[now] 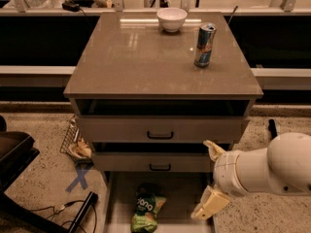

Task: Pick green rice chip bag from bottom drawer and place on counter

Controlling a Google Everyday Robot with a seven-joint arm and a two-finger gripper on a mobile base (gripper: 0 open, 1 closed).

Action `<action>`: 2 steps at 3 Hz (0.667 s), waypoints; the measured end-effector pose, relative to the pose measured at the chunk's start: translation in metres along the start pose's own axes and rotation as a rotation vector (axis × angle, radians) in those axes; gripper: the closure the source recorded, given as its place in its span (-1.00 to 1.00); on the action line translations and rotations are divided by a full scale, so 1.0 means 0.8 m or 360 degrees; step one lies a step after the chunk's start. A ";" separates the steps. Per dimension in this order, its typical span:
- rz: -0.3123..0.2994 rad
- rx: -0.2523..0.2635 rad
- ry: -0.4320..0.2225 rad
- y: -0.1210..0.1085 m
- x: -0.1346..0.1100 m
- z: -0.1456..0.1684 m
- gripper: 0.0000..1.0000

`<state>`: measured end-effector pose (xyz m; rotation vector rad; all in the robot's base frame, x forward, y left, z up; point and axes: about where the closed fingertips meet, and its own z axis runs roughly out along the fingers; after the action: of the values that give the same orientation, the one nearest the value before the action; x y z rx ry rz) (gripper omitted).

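The green rice chip bag (147, 208) lies on the pale floor of the open bottom drawer (182, 194), near its front left. My gripper (200, 180) hangs at the drawer's right side, to the right of the bag and apart from it. Its cream fingers (209, 205) are spread wide, with nothing between them. The white forearm comes in from the right edge. The glossy grey-brown counter (146, 62) tops the cabinet above.
A blue-silver drink can (204, 45) and a white bowl (171, 18) stand on the counter's right and far middle. The two upper drawers with black handles (160, 135) stand slightly out. A wire basket (73, 144), a blue tape cross (79, 178) and a black chair base (14, 164) are on the left floor.
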<state>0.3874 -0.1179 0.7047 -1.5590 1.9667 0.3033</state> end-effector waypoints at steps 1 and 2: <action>-0.0002 -0.0004 -0.0006 0.000 -0.001 0.001 -1.00; 0.0020 -0.0122 -0.0034 0.030 0.001 0.069 -1.00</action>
<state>0.3822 -0.0829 0.6565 -1.5852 1.9700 0.4036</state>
